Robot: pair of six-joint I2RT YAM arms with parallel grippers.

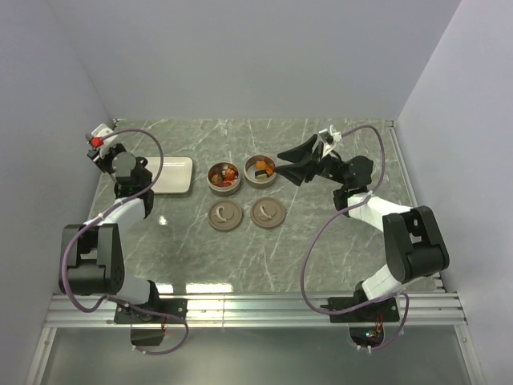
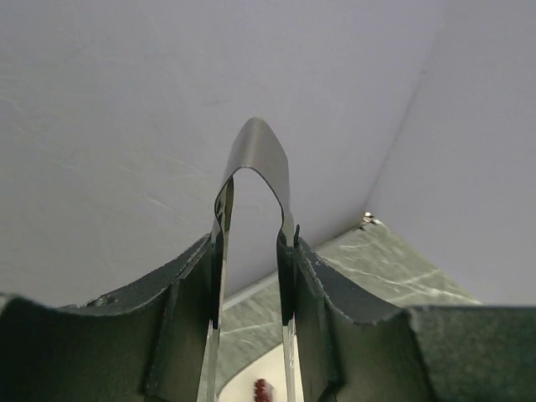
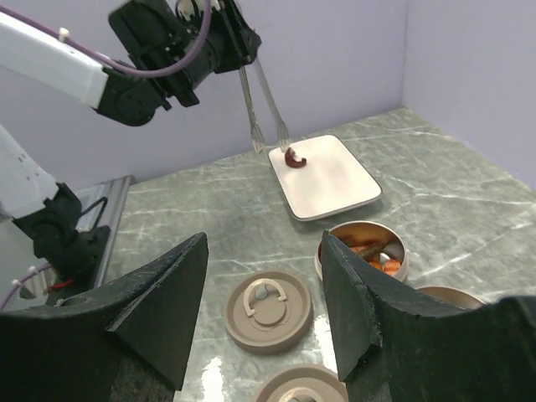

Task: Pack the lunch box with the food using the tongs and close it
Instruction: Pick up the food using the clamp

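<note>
The lunch box is two round open tins, the left tin (image 1: 224, 183) and the right tin (image 1: 255, 178), both holding red-brown and orange food (image 3: 368, 249). Their two lids (image 1: 224, 214) (image 1: 268, 212) lie flat in front of them. One red-brown piece (image 3: 293, 157) lies on the white plate (image 3: 331, 188). My left gripper (image 2: 255, 251) is shut on the metal tongs (image 3: 264, 109), whose tips hang just above that piece. My right gripper (image 3: 264, 239) stands open and empty above the table, next to the right tin.
The white plate (image 1: 172, 178) sits left of the tins, by the left arm. Grey walls close in the back and both sides of the marble table (image 1: 321, 241). A metal rail (image 1: 256, 305) runs along the near edge.
</note>
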